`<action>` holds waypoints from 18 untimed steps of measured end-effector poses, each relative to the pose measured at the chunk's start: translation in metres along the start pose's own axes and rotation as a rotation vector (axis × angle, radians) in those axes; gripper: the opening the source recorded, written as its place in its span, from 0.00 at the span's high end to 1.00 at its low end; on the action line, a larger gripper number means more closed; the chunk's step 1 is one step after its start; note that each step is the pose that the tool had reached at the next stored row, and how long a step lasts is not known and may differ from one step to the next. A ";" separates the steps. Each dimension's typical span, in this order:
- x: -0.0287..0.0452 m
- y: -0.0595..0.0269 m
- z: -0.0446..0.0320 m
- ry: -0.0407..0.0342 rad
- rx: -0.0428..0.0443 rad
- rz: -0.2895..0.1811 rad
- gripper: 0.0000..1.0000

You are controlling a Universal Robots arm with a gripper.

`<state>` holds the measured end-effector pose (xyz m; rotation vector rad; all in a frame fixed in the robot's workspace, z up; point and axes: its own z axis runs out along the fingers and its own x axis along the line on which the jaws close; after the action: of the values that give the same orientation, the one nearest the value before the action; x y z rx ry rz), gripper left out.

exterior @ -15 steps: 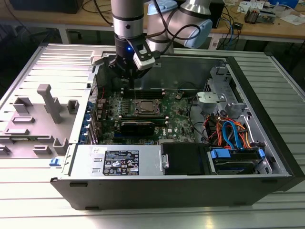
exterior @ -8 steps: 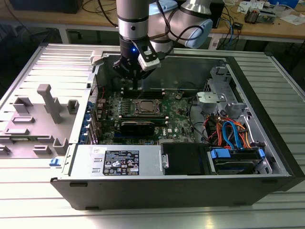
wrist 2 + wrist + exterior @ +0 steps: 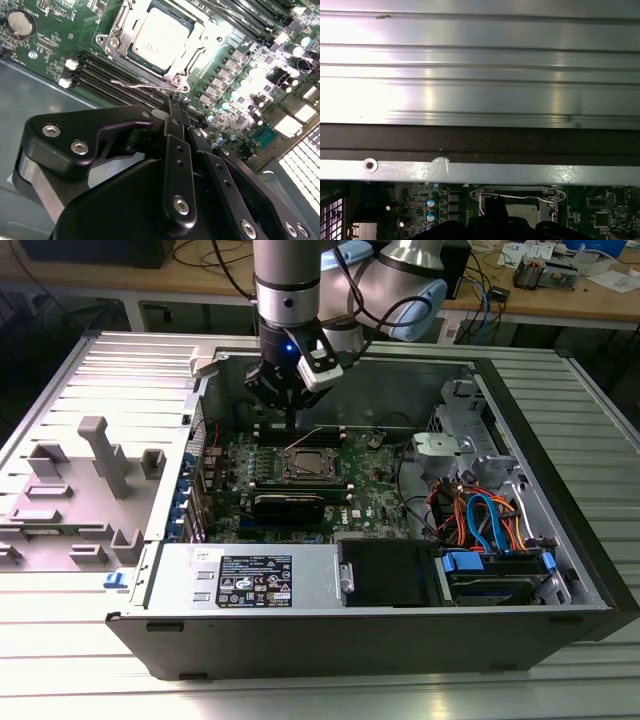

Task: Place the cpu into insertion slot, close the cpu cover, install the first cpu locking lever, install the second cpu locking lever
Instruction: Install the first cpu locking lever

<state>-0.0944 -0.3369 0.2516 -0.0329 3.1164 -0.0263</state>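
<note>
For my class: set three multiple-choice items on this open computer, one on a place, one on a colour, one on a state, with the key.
1. Where does the cpu lie? A in the insertion slot; B on the table outside the case; C on the power supply.
2. What colour is the motherboard? A red; B green; C white.
3. How is the cpu cover? A standing upright; B taken off; C lying flat around the cpu.
Key: 1 A, its silver top sits within the socket's rim; 2 B, the board shows green; 3 C, the frame lies level, the chip showing through its window.
</note>
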 end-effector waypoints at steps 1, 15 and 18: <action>-0.0002 0.0003 0.0007 0.0001 0.0022 0.000 0.89; -0.0101 0.0090 0.0085 0.0004 0.0208 0.007 0.89; -0.0143 0.0090 0.0098 0.0005 0.0209 0.007 0.89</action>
<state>-0.0801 -0.3278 0.2420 -0.0211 3.1163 -0.0588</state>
